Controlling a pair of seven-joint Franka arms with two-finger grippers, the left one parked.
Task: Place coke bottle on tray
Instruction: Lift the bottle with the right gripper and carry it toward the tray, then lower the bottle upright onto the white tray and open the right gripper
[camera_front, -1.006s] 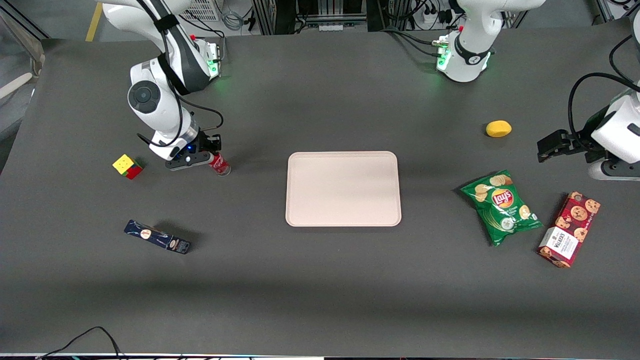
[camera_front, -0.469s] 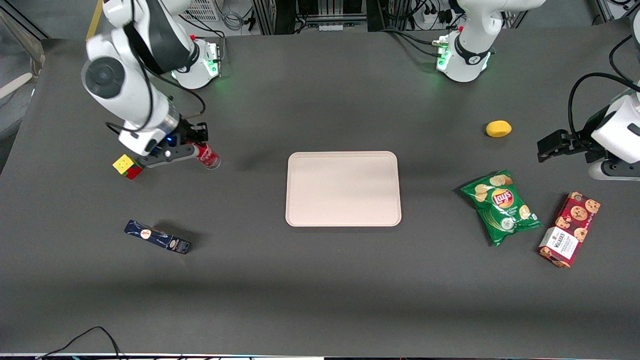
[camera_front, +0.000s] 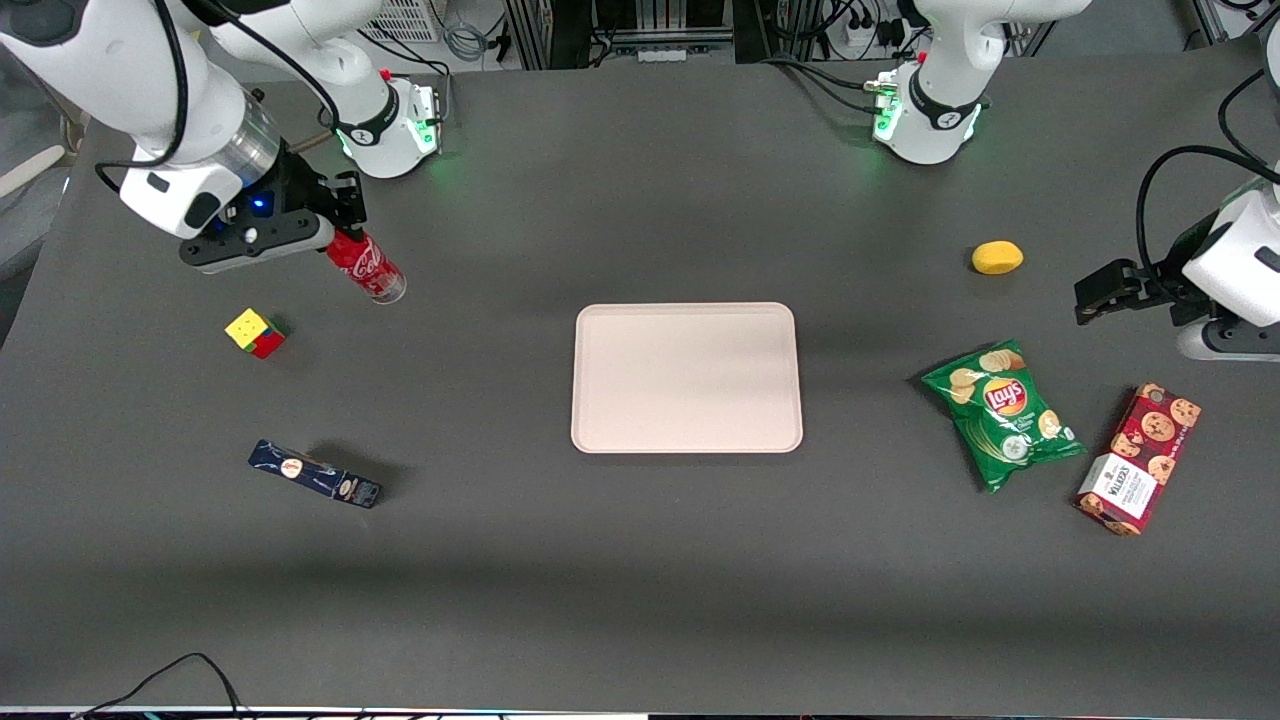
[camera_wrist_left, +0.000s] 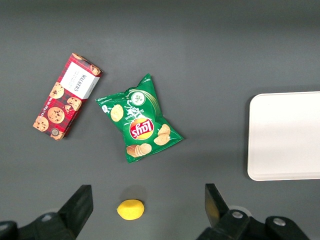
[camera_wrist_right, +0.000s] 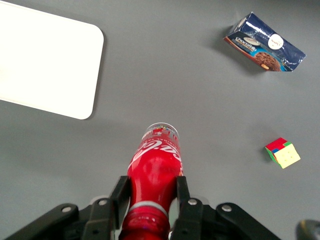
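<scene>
My right gripper is shut on the coke bottle, a slim red bottle with white lettering and a clear base, and holds it high above the table at the working arm's end, base down. In the right wrist view the gripper clamps the coke bottle just below its neck with both fingers pressed on it. The pale pink-beige tray lies flat in the middle of the table and shows in the right wrist view and the left wrist view.
A puzzle cube and a dark blue box lie under and nearer the front camera than the gripper. A lemon, a green chip bag and a red cookie box lie toward the parked arm's end.
My right gripper has risen from the table with the coke bottle in it and drawn away from the tray. Nothing else has moved.
</scene>
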